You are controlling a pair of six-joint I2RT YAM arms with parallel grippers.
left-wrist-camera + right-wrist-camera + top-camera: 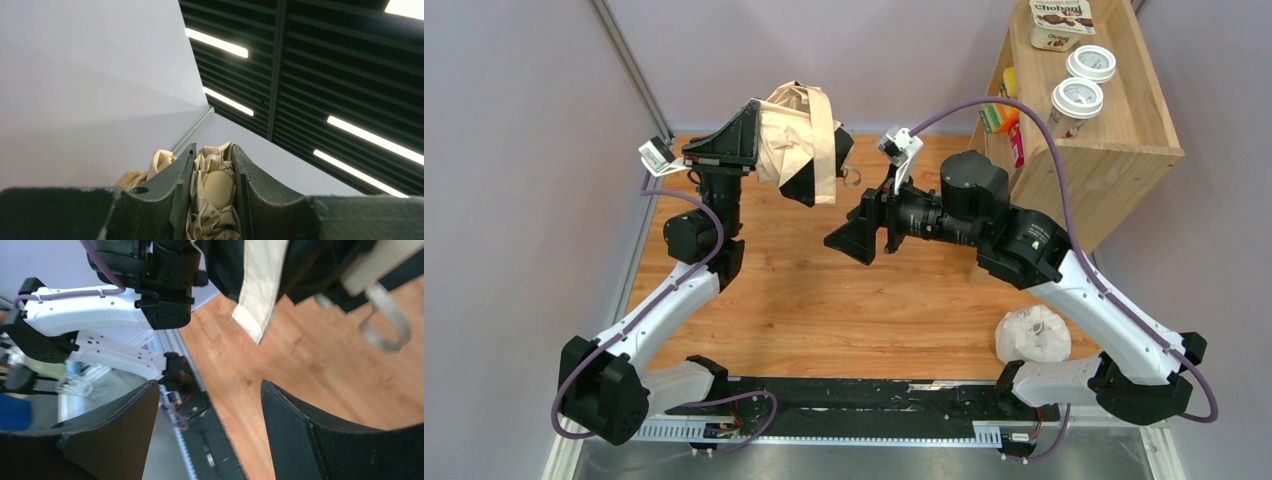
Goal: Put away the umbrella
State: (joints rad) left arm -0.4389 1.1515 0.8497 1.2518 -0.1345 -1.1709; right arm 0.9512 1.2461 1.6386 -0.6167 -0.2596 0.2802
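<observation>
The umbrella (802,125) is a folded bundle of cream fabric held up off the table at the back left. My left gripper (786,152) is shut on it, one black finger on each side of the bundle. A cream strap (825,160) hangs down over it. In the left wrist view the gripper (212,148) squeezes crumpled fabric (210,220) around a pale rounded knob (218,189). My right gripper (839,240) stands open and holds nothing, just right of and below the umbrella, pointing left. Its wrist view shows the gripper (207,386) below the strap (260,285) and a grey loop (387,325).
A wooden shelf (1124,130) stands at the back right with yogurt cups (1076,98) and a box on top. A white plastic bag (1032,335) lies near the right arm's base. A black rail (854,400) runs along the near edge. Grey walls close in on both sides.
</observation>
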